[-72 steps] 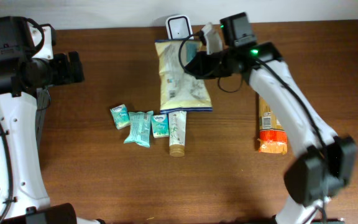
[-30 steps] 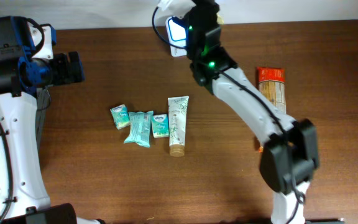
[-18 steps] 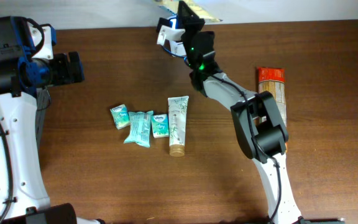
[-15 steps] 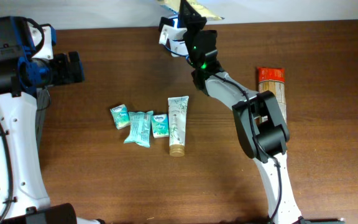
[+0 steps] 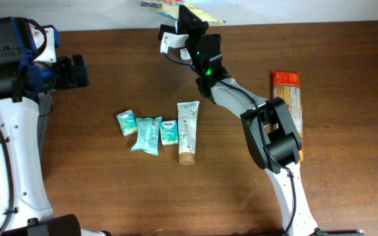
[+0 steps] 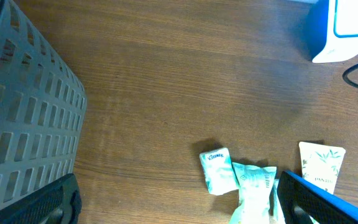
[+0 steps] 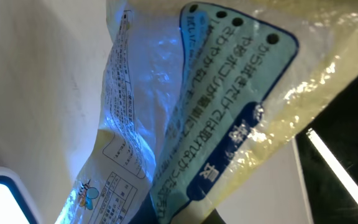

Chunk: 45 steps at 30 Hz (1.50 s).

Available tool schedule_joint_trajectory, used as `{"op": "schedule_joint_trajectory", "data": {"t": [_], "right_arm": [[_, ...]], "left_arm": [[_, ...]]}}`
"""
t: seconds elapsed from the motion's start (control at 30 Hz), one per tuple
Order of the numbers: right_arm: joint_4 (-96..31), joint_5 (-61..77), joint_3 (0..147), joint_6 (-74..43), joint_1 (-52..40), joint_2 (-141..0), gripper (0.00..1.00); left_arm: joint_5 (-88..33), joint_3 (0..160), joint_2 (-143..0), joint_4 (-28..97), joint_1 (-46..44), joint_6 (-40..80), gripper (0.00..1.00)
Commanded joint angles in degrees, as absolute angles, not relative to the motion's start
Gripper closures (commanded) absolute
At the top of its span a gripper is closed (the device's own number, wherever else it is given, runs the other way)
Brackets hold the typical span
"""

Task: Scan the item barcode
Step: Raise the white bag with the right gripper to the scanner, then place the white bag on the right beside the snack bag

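- At the far edge of the worktop, the right arm reaches back and holds the bag up near the scanner. Its jaws are pressed together, pinching the bag.
- Blue light falls across the bag's film in the right wrist view, so the presenting step looks to be in hand, with the bag in the scanner's glow.
- No barcode shows on the lit face, only printed text and a small table, so I cannot tell whether a read is possible yet.
- Next move, as I judge it: carry the bag away from the scanner, then set it down to the right.
- Left jaws are spread wide and hold nothing, hanging well apart from the scanner, near a grey basket.
- Compared with the earliest overhead frame, the bag no longer lies spread on the worktop in front of the scanner. It is now raised past the back edge.
- Over the last half second its visible corner has slid leftward and the wrist has swung with it.
- The tube, tissue packs and pasta pack lie where they did.
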State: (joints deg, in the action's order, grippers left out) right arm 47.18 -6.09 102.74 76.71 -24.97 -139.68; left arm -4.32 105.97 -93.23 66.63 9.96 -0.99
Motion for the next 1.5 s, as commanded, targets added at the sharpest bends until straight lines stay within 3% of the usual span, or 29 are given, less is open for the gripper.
{"op": "schedule_joint_trajectory", "data": {"t": [0.0,0.13,0.27,0.4,0.47,0.57,0.73,0.9,1.13,1.33,1.37,1.47], "right_arm": [[44.03,-7.03,103.46,68.10,-25.23,-132.29,0.96],[32.05,-14.39,103.46,52.21,-25.63,-123.50,0.96],[10.79,-15.20,103.46,32.64,-26.63,-111.61,0.96],[-23.14,-9.17,103.46,-2.09,-23.86,-96.90,0.96],[-31.79,-3.16,103.46,-7.03,-21.47,-93.93,0.96],[-45.28,12.03,103.46,-10.07,-14.06,-92.18,0.96],[-59.92,14.28,102.28,-11.44,-0.64,-95.81,0.96],[-64.73,15.14,100.75,-11.14,7.05,-104.53,0.96],[-66.46,15.84,100.75,-9.47,10.26,-115.81,0.96],[-67.40,15.84,100.77,-9.47,12.32,-117.38,0.96],[-67.59,15.84,100.77,-9.45,12.53,-117.38,0.94],[-68.25,15.86,101.19,-9.23,12.58,-117.36,0.74]], "left_arm": [[-4.75,106.41,-92.97,66.57,10.28,-0.84,0.01],[-4.75,106.41,-92.97,66.57,10.31,-0.86,0.01],[-4.75,106.41,-92.97,66.57,10.28,-0.84,0.01],[-4.75,106.41,-92.97,66.57,10.31,-0.84,0.01],[-4.75,106.39,-92.97,66.57,10.28,-0.84,0.01],[-4.75,106.39,-92.97,66.57,10.31,-0.84,0.01],[-4.75,106.39,-92.97,66.57,10.31,-0.84,0.01],[-4.75,106.39,-92.97,66.57,10.31,-0.84,0.01],[-4.75,106.39,-92.97,66.57,10.28,-0.84,0.01],[-4.75,106.39,-92.97,66.57,10.31,-0.84,0.01],[-4.75,106.39,-92.97,66.57,10.31,-0.84,0.01],[-4.75,106.39,-92.97,66.57,10.28,-0.84,0.01]]}}
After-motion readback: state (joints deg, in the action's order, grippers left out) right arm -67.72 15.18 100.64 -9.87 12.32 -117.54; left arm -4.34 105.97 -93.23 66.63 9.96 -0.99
